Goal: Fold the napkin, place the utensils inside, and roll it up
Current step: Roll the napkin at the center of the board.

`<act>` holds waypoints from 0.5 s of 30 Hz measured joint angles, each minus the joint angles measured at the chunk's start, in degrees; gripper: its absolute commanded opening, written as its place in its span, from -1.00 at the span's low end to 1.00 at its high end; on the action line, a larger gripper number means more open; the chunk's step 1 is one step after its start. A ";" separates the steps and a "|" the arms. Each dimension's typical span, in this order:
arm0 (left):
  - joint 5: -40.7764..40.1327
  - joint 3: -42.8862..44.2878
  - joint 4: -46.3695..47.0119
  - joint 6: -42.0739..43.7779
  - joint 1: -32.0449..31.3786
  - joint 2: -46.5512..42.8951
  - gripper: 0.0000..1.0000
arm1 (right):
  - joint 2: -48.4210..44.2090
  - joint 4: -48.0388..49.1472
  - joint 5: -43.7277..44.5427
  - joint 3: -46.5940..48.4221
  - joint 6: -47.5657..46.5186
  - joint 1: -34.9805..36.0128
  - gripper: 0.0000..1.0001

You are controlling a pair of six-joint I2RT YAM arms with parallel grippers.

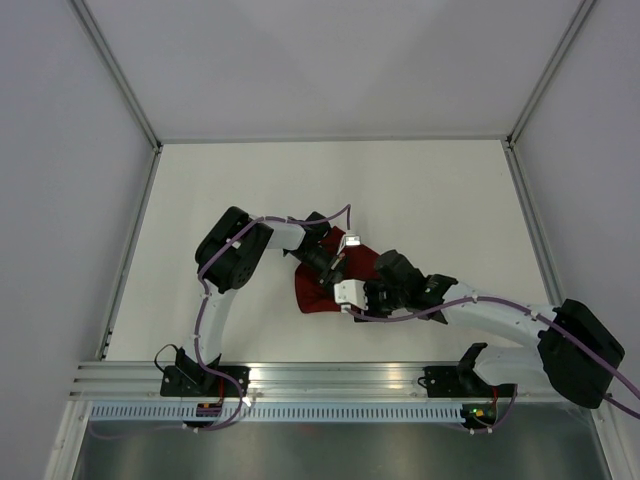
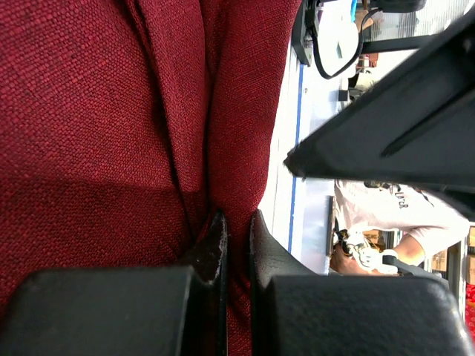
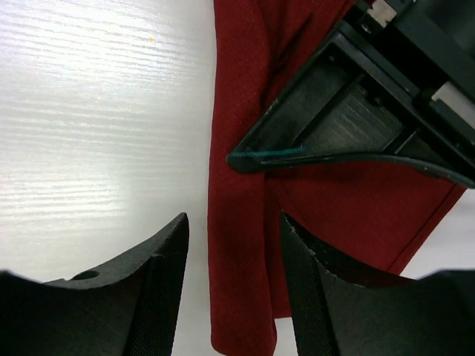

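- Table [image 1: 420,200]: white top, boxed by pale walls [image 1: 60,150] on three sides. A ribbed metal rail [image 1: 340,378] runs along the near edge between the two arm bases.
- Purple cables [image 1: 205,300] trail along both arms.
- Napkin [image 1: 318,292]: dark red cloth, bunched near the table's middle. It lies right under both wrists, which cover most of it in the overhead view. Only its lower left corner and a strip at upper right show.
- In the way: the two grippers crowd the same patch of cloth. The right wrist view has one black finger of the left gripper lying across the napkin at upper right. In the left wrist view a black wedge of the right arm's hardware cuts across the right side.
- Background of the left wrist view: beyond the table edge, a person in a pale short-sleeved top [image 2: 386,211].
- Left gripper [image 2: 237,216]: fingers [image 2: 215,245] nearly together, pinching a raised fold of the napkin. Creases in the cloth run down into the pinch.
- Right gripper [image 3: 234,219]: fingers [image 3: 159,282] stand well apart and hold nothing. The napkin's long folded edge runs between them, with bare table under the left finger. I cannot tell whether either finger touches the cloth.
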 measured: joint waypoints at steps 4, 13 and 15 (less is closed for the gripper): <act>-0.20 0.13 -0.24 -0.02 0.00 0.00 -0.95 | 1.33 3.32 2.60 -1.07 0.28 3.19 0.16; -0.52 0.24 -0.96 -0.02 0.00 0.00 -0.95 | 5.11 9.11 8.20 -3.02 0.02 6.58 -0.18; -0.59 0.24 -1.11 -0.02 0.00 0.00 -0.95 | 5.44 9.84 9.33 -3.02 -0.39 6.84 -0.41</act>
